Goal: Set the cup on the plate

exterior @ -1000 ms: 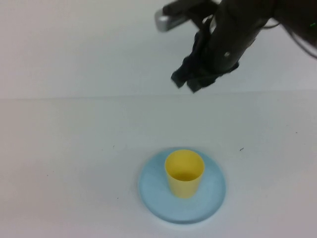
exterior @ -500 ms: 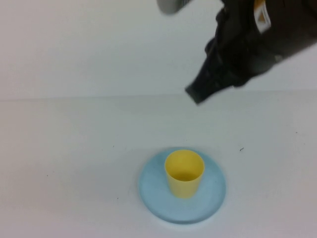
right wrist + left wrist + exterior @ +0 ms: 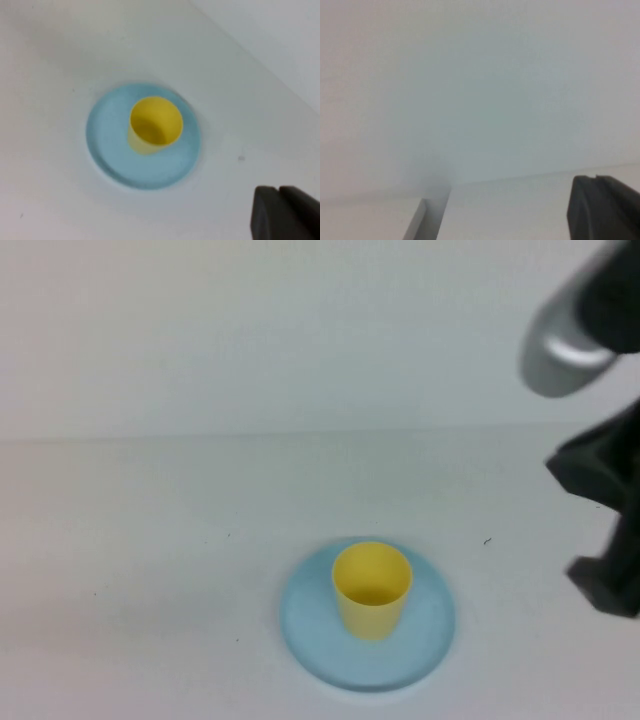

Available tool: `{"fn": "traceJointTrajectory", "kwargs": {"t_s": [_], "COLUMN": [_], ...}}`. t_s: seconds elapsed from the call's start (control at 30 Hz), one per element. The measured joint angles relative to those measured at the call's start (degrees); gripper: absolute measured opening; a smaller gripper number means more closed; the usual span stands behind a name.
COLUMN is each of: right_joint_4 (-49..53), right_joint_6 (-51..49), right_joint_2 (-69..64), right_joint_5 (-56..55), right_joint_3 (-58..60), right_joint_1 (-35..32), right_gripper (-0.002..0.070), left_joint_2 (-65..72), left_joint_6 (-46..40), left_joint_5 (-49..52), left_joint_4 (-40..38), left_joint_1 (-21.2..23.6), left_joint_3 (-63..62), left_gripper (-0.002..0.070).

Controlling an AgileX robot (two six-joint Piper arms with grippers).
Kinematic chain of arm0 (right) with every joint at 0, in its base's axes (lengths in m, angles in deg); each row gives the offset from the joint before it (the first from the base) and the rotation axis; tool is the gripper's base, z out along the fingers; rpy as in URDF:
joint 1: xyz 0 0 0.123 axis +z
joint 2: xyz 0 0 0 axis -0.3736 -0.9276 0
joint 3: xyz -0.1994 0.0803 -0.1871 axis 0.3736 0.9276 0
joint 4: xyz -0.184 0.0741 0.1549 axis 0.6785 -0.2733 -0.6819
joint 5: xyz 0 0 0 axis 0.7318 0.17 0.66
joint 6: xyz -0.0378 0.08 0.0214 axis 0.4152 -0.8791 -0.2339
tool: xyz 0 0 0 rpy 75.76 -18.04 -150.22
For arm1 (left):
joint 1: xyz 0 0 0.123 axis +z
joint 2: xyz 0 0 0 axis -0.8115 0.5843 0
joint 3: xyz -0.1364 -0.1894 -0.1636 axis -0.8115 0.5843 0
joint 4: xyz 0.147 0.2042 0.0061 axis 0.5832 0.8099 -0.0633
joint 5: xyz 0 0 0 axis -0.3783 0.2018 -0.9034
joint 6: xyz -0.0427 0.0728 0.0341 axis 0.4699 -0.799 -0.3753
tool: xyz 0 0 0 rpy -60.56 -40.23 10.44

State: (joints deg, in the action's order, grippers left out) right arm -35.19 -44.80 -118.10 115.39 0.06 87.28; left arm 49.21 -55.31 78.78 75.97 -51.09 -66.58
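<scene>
White table (image 3: 150,540), plain pale wall behind; nothing else on the surface but two items.

Item 1: cup (image 3: 372,589), yellow, handleless, upright, mouth open upward. Location: lower centre of the high frame, standing on the plate, roughly at its middle, slightly toward the far rim.

Item 2: plate (image 3: 310,635), light blue, round, flat on the table, bare rim showing all round the cup.

Item 3: right end effector (image 3: 285,212), dark, at the right edge of the high frame, raised and well apart from the cup. Fingers drawn together, gripping nothing; in its wrist view it sits in the lower right corner with cup and plate below it.

Item 4: left end effector (image 3: 602,207), seen only in its own wrist view, lower right corner, fingers closed and empty, facing the bare wall. Not visible from the high camera.

Condition: placement looks complete; you are, by my reading, at the retreat step. To do it well, carry your right arm off toward the frame's right edge at height, do not dip over the plate, and leave the cup undisturbed. Let your left arm finish its move.
</scene>
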Motion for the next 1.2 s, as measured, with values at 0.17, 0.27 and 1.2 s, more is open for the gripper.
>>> {"fn": "traceJointTrajectory", "kwargs": {"t_s": [0.17,0.27,1.2], "right_joint_4": [-5.54,-6.44,-20.52], "right_joint_6": [-0.11,0.63,13.09], "right_joint_2": [2.55,2.64,22.30], "right_joint_5": [2.37,2.37,-52.29], "right_joint_3": [0.41,0.55,38.59], "right_joint_1": [0.09,0.09,-47.34], "right_gripper": [0.0037,0.0033,0.0023], "left_joint_2": [-0.63,-1.90,-4.55], "left_joint_6": [2.06,2.06,-26.84], "left_joint_5": [5.51,8.56,-6.66], "left_joint_4": [0.22,0.22,-24.60], "left_joint_1": [1.33,1.22,1.22], "left_joint_3": [0.00,0.00,9.13], "left_gripper": [0.0001,0.0001,0.0001]}}
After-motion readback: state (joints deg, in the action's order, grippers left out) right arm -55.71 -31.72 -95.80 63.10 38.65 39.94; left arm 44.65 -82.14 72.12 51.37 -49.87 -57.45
